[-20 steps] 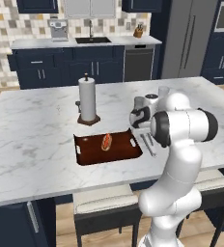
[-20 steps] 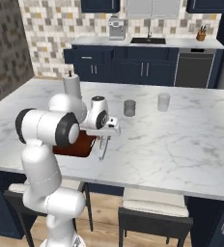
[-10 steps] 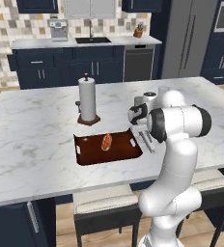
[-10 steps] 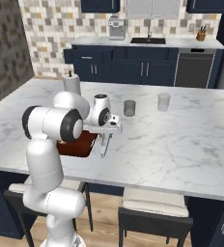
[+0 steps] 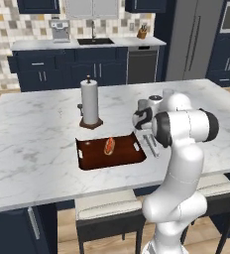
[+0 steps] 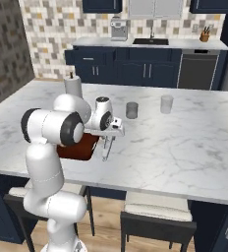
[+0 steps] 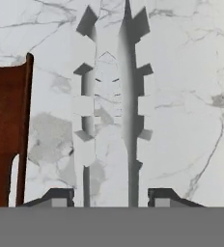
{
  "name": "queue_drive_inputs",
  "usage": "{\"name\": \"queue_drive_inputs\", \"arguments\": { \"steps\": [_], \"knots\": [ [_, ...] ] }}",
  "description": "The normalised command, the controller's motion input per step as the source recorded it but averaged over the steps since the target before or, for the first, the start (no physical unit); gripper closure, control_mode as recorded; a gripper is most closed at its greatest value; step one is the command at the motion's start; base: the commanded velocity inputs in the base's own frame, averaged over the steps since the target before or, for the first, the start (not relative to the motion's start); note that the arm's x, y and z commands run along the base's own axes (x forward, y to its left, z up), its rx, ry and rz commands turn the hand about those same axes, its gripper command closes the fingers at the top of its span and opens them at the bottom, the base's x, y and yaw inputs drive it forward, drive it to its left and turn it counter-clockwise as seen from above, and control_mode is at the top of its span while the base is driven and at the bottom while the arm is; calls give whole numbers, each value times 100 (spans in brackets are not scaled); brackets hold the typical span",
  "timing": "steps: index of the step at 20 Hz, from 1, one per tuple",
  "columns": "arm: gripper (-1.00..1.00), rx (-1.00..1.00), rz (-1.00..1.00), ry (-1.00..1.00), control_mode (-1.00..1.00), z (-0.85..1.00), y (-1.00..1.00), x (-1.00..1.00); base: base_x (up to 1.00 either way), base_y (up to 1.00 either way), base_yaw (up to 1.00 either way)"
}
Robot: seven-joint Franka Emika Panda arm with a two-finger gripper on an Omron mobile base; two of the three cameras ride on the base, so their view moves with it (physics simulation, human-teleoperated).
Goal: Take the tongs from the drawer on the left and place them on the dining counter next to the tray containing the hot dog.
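The dark grey tongs (image 7: 128,96) lie flat on the white marble dining counter (image 5: 37,144), just right of the reddish-brown tray (image 5: 112,159). The small hot dog (image 5: 109,145) rests in the tray. My gripper (image 7: 112,195) hovers right over the tongs (image 5: 150,145), open; each fingertip stands a little outside a tong arm with a gap between. From the right base view the tongs (image 6: 106,147) show under the gripper (image 6: 110,139), beside the tray's end (image 6: 81,147). The tray's upturned end (image 7: 22,120) is at the left of the hand view. The drawer is out of view.
A paper towel holder (image 5: 89,103) stands behind the tray. Two glasses (image 6: 131,110) (image 6: 166,104) stand farther back on the island. Stools (image 5: 107,208) sit under the island's near edge. The back counter holds a sink and a coffee machine (image 5: 60,31).
The jaws have widened and no longer press the tongs, which now lie on the counter. The arm has barely shifted.
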Motion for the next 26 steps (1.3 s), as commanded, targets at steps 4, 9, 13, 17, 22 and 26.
{"name": "queue_drive_inputs", "arguments": {
  "steps": [4, 9, 13, 17, 22, 26],
  "knots": [
    [-100, 0, -10, -5, -100, 18, -5, 0, 0, 0, 0],
    [-100, 0, -8, -9, -100, 42, 0, -8, 0, 0, 0],
    [-100, 0, -8, -21, -100, 80, 0, -30, 0, 0, 0],
    [-100, 0, -3, -29, -100, 75, 12, -41, 0, 0, 0],
    [-100, 0, 0, -25, -100, 62, 28, -41, 0, 0, 0],
    [-100, -1, 0, -14, -100, 81, 30, -34, 0, 0, 0]
  ]
}}
